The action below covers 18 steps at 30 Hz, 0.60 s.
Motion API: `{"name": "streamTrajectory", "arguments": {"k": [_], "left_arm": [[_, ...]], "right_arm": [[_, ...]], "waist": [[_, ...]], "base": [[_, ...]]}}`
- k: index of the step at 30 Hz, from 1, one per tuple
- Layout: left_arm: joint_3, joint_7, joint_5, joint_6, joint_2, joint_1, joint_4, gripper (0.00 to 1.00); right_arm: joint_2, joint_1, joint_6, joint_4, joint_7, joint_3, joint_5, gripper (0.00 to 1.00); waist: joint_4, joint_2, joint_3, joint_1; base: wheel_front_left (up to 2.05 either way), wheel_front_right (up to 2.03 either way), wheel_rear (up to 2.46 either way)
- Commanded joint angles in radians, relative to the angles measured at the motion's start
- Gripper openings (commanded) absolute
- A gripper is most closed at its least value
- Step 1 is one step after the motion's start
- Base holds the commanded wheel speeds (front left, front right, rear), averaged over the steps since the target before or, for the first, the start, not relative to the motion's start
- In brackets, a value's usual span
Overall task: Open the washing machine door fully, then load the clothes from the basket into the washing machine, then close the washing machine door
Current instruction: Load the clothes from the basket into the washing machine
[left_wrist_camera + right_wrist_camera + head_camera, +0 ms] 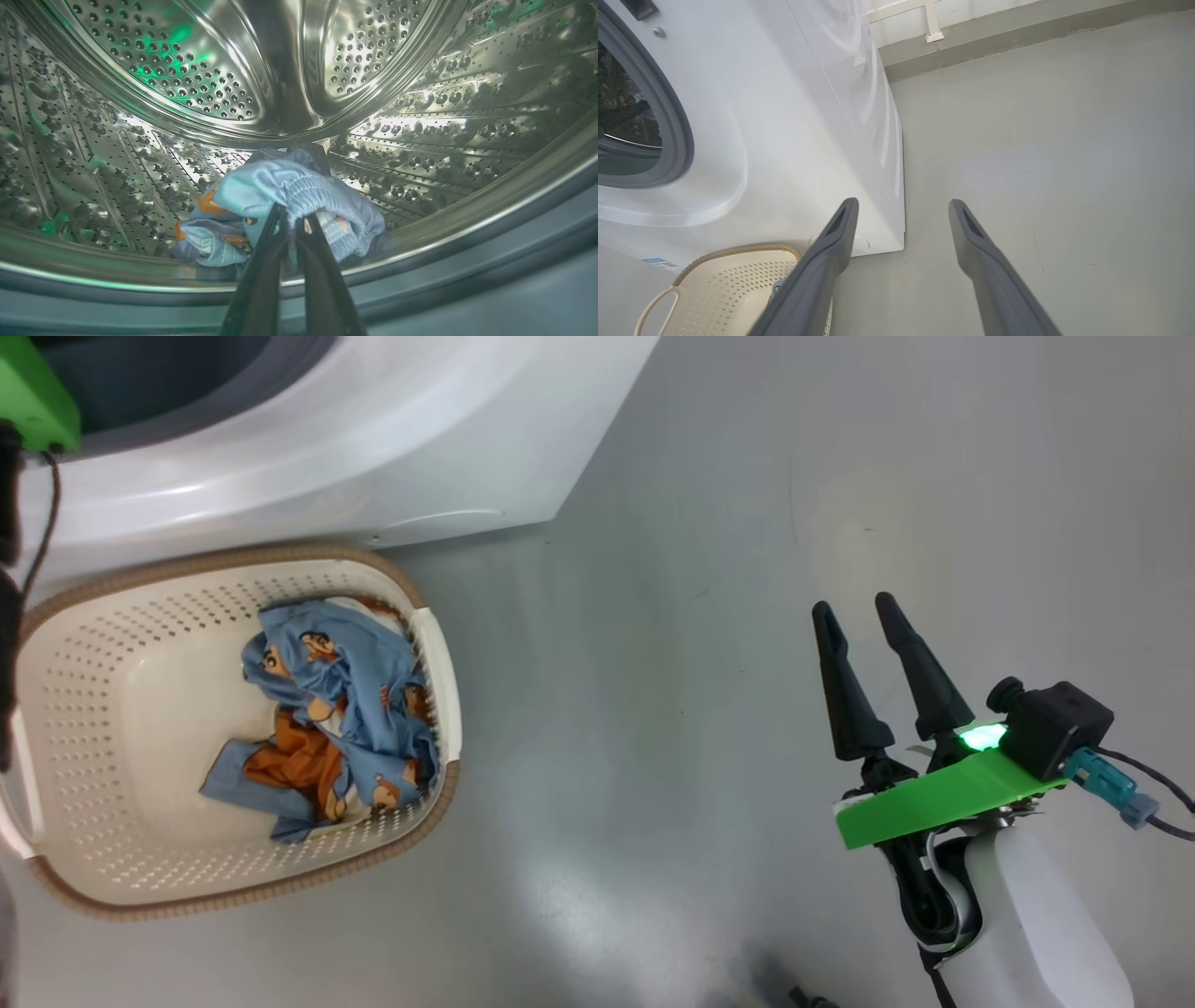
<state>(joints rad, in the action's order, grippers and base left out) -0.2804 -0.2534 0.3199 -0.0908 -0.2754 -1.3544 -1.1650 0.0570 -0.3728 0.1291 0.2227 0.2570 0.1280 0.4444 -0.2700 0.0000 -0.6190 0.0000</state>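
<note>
Pinching a light blue garment point(289, 191) inside the steel drum point(187, 70), the left pincer point(290, 217) is clamped tight; right pincer point(851, 607) spread over the floor point(700, 709); more clothes point(336, 709) sit in the basket point(233, 561) beside the washing machine point(373, 457).

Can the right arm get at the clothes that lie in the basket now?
Probably yes. The right gripper hangs open over bare floor, nothing stands between it and the basket, and the clothes lie uncovered at the basket's side nearer to it.
</note>
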Motion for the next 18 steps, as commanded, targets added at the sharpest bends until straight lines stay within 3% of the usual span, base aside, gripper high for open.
{"name": "streamTrajectory", "arguments": {"k": [1, 2, 6, 7, 8, 18], "left_arm": [[0.005, 0.006, -0.009, 0.009, -0.049, -0.033, 0.006, 0.0], [-0.002, 0.015, -0.014, 0.009, -0.05, -0.043, -0.018, 0.02], [-0.018, 0.072, -0.019, 0.011, -0.049, -0.066, -0.082, 0.49], [-0.02, 0.082, -0.018, 0.01, -0.049, -0.068, -0.089, 0.9], [-0.022, 0.083, -0.018, 0.009, -0.049, -0.069, -0.094, 1.0], [-0.027, 0.071, 0.009, -0.011, -0.028, -0.05, -0.114, 1.0]], "right_arm": [[-0.006, -0.001, 0.002, -0.017, 0.005, 0.029, 0.012, 1.0], [-0.006, -0.001, 0.002, -0.015, 0.005, 0.033, 0.015, 1.0], [-0.007, 0.003, 0.002, -0.012, 0.005, 0.041, 0.024, 1.0], [-0.007, 0.004, 0.002, -0.012, 0.005, 0.041, 0.025, 1.0], [-0.007, 0.005, 0.002, -0.013, 0.005, 0.04, 0.027, 1.0], [-0.007, -0.001, 0.002, -0.013, 0.005, 0.027, 0.018, 1.0]], "waist": [[-0.008, 0.0, 0.004, 0.0], [-0.011, 0.0, 0.007, 0.0], [-0.016, 0.0, 0.012, 0.0], [-0.016, 0.0, 0.012, 0.0], [-0.015, 0.0, 0.012, 0.0], [0.017, 0.0, 0.019, 0.0]], "base": [[0.0, 0.0, 0.0], [0.0, 0.0, 0.0], [0.0, 0.0, 0.0], [0.0, 0.0, 0.0], [0.0, 0.0, 0.0], [0.0, 0.0, 0.0]]}}
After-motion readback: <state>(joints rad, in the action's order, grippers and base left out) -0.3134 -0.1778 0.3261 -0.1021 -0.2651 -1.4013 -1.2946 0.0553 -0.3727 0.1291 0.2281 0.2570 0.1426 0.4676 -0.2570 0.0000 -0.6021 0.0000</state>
